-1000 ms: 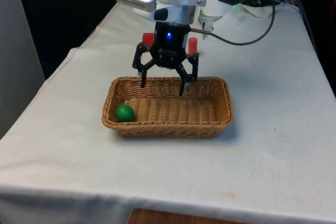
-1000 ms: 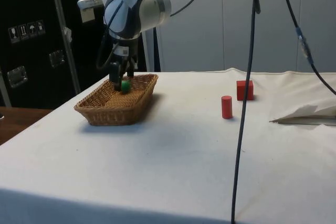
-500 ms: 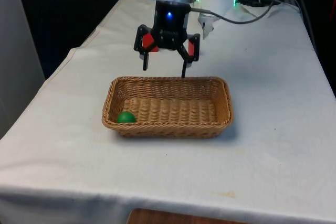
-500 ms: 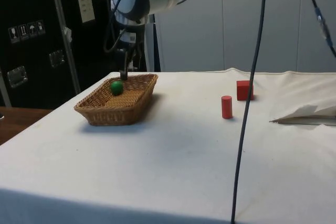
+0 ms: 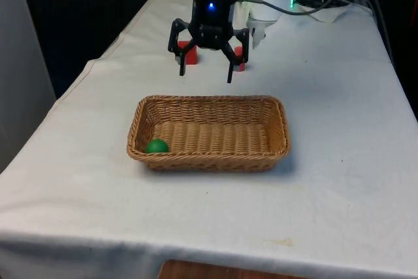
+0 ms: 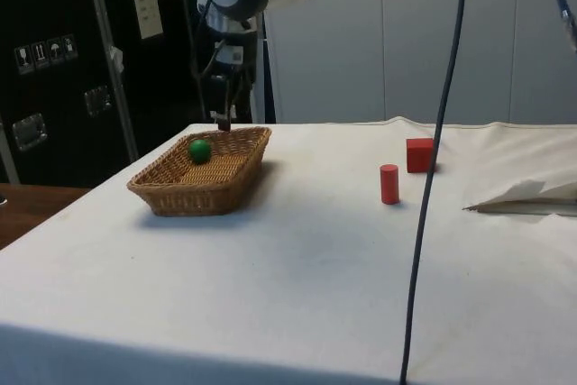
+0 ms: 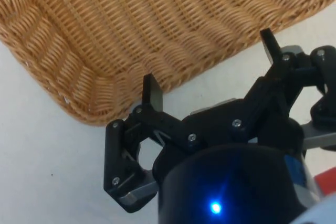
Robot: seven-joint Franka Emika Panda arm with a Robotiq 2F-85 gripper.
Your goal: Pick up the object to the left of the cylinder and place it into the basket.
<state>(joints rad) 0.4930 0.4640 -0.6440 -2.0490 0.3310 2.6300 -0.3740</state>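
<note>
Covering the table was a white cloth (image 5: 339,181), lightly creased, with dark cabinets (image 6: 54,69) behind it in the side view and pale wall panels beyond.

Item: basket (image 5: 209,156), woven wicker, tan, oblong with rounded corners and a flared rim; stood near the middle of the cloth; its ribbed weave also showed in the wrist view (image 7: 157,19).

Item: green ball (image 5: 157,146), smooth and round; lay inside the basket, against the end wall at the front view's left; seen in the side view (image 6: 199,150) resting on the basket floor.

Item: red cylinder (image 6: 389,184), small, upright, on the bare cloth well apart from the basket.

Item: red block (image 6: 419,155), cube-shaped, just beyond the cylinder.

Item: gripper (image 5: 205,75), black, hung above the cloth just past the basket's far rim, partly in front of both red pieces in the front view; jaws spread wide with nothing between them.

Item: black cables (image 6: 433,160), hanging across the side view.
</note>
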